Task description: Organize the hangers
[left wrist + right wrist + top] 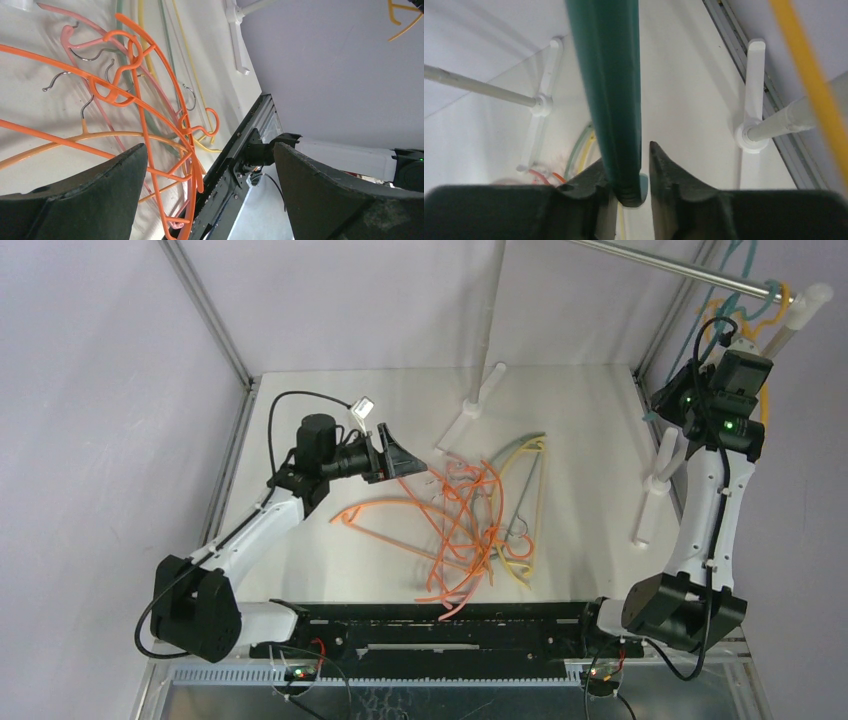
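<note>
The right pincer (pixel 626 155) is mostly hidden from above, tucked behind its own wrist near the far right corner of the counter (pixel 300 570), up by the steel rail (pixel 670 265). Its wrist camera shows a teal hanger (pixel 606 75) running down between the two fingers. One finger presses on the bar and the other sits so close that the pincer appears clenched on it, though the contact itself is in shadow. A blurred yellow hanger (pixel 809 75) crosses the right of that view, cut off at both ends. At the rail's end a cluster of hooks (pixel 770 295) is too tangled to count.

The left pincer (pixel 398 462) is released, its jaws spread wide, left of the counter's centre. Just to its right, from the centre toward the near edge, lies the heap of hangers (pixel 470 525). Its orange, pink, yellow and pale green strands overlap too much to separate. From the left wrist, an orange hanger (pixel 150 100) lies beyond the fingertips.
</note>
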You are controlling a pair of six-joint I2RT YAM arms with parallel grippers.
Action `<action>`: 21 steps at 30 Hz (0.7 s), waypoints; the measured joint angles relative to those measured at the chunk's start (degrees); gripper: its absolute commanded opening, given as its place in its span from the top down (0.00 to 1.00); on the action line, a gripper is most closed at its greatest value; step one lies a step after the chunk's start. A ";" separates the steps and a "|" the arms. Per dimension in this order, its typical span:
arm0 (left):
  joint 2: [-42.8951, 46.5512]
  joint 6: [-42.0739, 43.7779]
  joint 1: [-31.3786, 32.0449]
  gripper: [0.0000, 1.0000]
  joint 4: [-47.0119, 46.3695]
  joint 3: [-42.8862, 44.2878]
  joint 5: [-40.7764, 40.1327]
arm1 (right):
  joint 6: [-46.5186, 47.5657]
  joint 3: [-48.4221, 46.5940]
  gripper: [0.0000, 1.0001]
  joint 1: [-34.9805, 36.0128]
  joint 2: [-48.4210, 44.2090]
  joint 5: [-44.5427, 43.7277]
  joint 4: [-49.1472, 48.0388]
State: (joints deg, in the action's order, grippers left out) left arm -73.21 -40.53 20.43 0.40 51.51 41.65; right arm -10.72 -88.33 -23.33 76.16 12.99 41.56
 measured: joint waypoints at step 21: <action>-0.04 0.07 0.00 0.01 -0.92 -0.26 0.33 | -8.68 20.90 0.23 9.07 -28.33 -5.81 5.73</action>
State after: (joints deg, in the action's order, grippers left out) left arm -73.25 -40.47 20.43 -0.51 51.24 41.98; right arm -19.40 -67.44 -14.26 47.83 7.18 47.29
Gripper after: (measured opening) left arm 0.994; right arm 0.764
